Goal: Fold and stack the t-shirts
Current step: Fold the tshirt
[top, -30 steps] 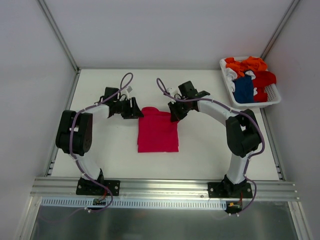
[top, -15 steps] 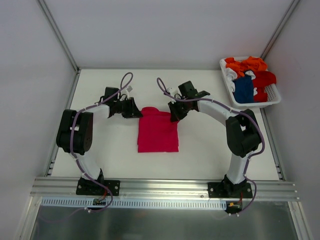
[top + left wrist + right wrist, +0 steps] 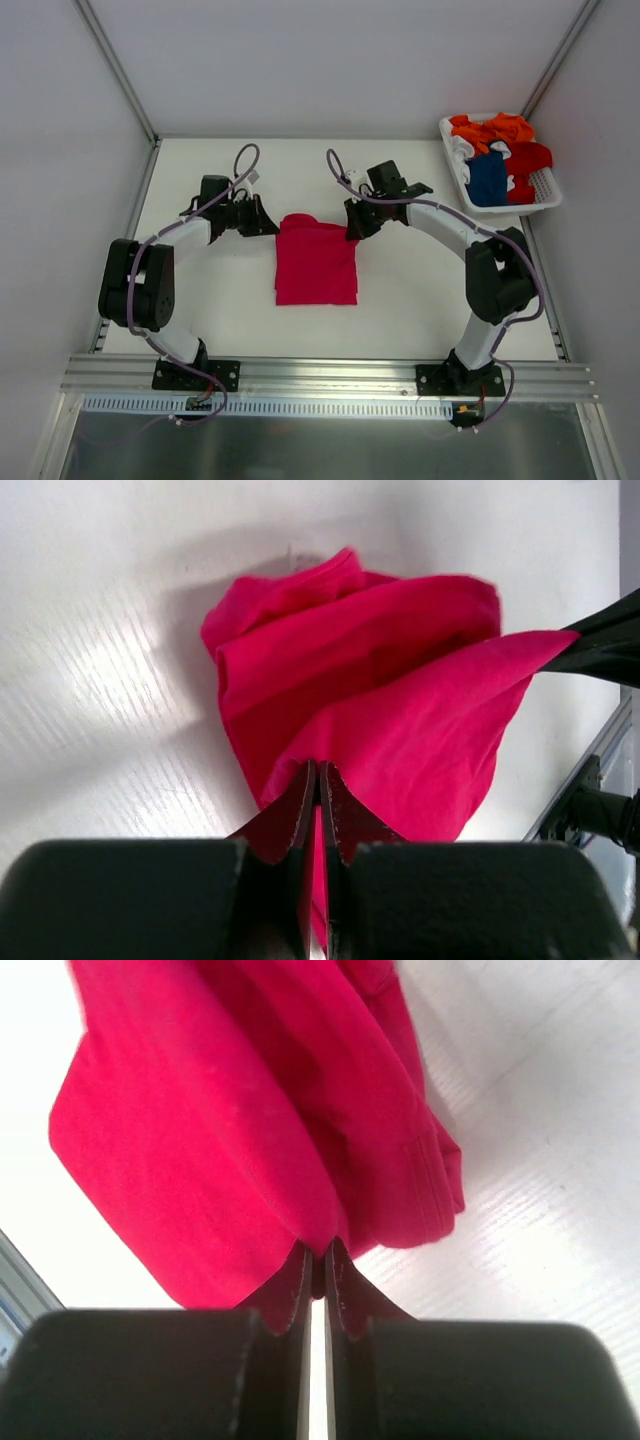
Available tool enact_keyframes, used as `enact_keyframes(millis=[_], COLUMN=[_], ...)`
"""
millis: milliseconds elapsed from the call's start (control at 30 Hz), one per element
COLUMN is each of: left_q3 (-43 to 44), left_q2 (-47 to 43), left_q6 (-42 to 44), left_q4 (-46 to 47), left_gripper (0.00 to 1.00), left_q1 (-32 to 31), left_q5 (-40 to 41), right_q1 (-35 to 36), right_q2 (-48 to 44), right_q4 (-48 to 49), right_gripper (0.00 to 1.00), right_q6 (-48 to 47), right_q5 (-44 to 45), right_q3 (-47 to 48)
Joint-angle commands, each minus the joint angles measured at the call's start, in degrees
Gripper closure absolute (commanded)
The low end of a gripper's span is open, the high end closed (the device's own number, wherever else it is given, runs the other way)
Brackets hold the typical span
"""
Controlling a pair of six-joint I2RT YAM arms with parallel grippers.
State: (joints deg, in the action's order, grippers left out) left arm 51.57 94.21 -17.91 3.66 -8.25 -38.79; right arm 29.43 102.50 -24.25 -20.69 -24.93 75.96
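Note:
A crimson-pink t-shirt (image 3: 316, 262) lies partly folded in the middle of the white table. My left gripper (image 3: 272, 226) is shut on the shirt's far left corner, the cloth (image 3: 400, 710) pinched between its fingertips and lifted. At the far right corner my right gripper (image 3: 352, 228) is likewise shut on the cloth (image 3: 230, 1140). Between the two grippers the far edge of the shirt is raised off the table. An orange t-shirt (image 3: 492, 130), a dark blue one (image 3: 487, 178) and a red one (image 3: 527, 160) are heaped in the basket.
A white slatted basket (image 3: 545, 192) stands at the far right corner of the table (image 3: 420, 300). Metal frame posts and grey walls close the cell at the back and sides. An aluminium rail (image 3: 330, 374) runs along the near edge.
My left gripper closed on the shirt's far left corner and shifted slightly away. The right gripper, still shut on its corner, moved a little away and right. The shirt's far edge has risen.

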Motion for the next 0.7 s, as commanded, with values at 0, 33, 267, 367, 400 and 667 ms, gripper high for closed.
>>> enact_keyframes(millis=[0, 33, 267, 367, 400, 667], left_q3=[-0.8, -0.9, 0.2, 0.5, 0.6, 1.2], left_q2=[-6.9, -7.4, -7.1, -6.7, -6.7, -9.0], left_q6=[1.6, 1.7, 1.7, 1.7, 1.6, -0.1], left_q4=[1.4, 1.4, 1.8, 2.0, 1.9, 1.8], left_gripper=[1.0, 1.0, 1.0, 1.0, 1.0, 1.0], left_q1=[1.0, 1.0, 1.1, 1.1, 1.0, 1.0], left_q5=[1.3, 1.5, 1.9, 2.3, 2.4, 2.6], right_q1=[-1.4, -1.8, -2.9, -3.4, -3.5, -3.6], right_q2=[-6.5, -7.3, -9.9, -10.0, -10.0, -10.7], right_q4=[2.7, 3.2, 4.3, 5.1, 5.0, 6.1], right_gripper=[1.0, 1.0, 1.0, 0.99, 0.99, 0.99], right_q6=[2.2, 2.7, 2.2, 2.2, 2.2, 2.9], right_q5=[-1.0, -1.0, -1.4, -1.4, -1.7, -1.7], right_q3=[-2.6, -3.5, -6.6, -7.3, -7.1, -6.4])
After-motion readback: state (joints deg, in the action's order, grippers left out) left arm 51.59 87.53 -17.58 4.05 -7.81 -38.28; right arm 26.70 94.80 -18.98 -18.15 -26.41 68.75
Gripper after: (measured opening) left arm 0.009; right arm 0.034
